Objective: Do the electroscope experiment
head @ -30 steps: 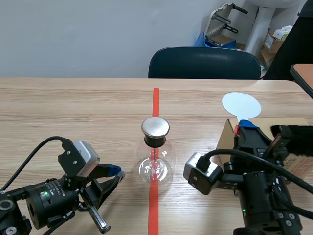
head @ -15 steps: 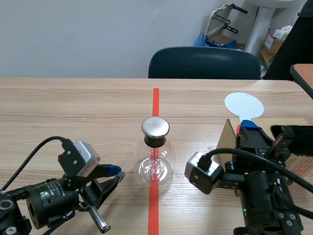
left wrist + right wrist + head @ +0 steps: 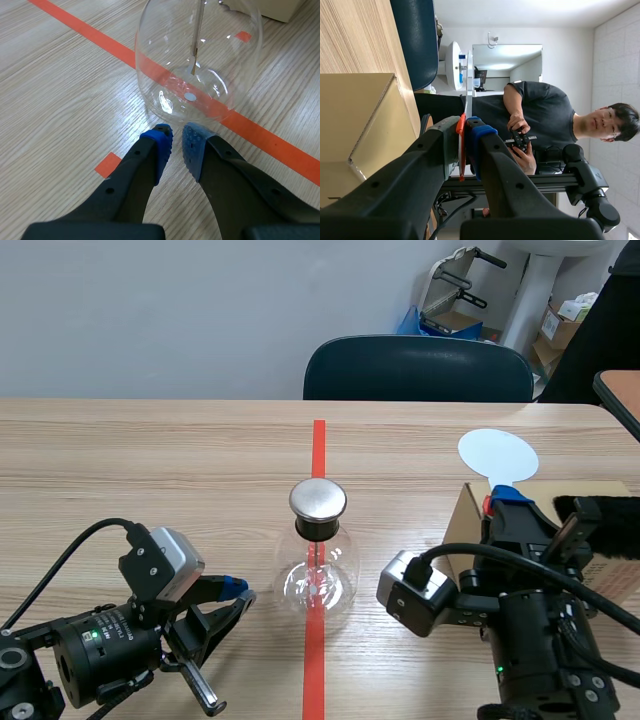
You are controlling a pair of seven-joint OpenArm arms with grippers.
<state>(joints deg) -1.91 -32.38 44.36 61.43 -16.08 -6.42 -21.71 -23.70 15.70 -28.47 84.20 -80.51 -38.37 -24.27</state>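
Nudged slightly sideways, the white disc paddle (image 3: 498, 454) sits clamped in the right gripper (image 3: 465, 126), ready for the approach, which probably means swinging it over the metal cap (image 3: 318, 500) of the electroscope (image 3: 318, 578).

We see the left arm (image 3: 95, 648) sitting low, its left gripper (image 3: 176, 144) tilted forward and down, pads nearly touching with nothing between them. The right arm (image 3: 535, 640) is raised higher, wrist rolled sideways. Its right gripper (image 3: 468, 127) points to the far side, fingers clamped on the white paddle (image 3: 495, 453).
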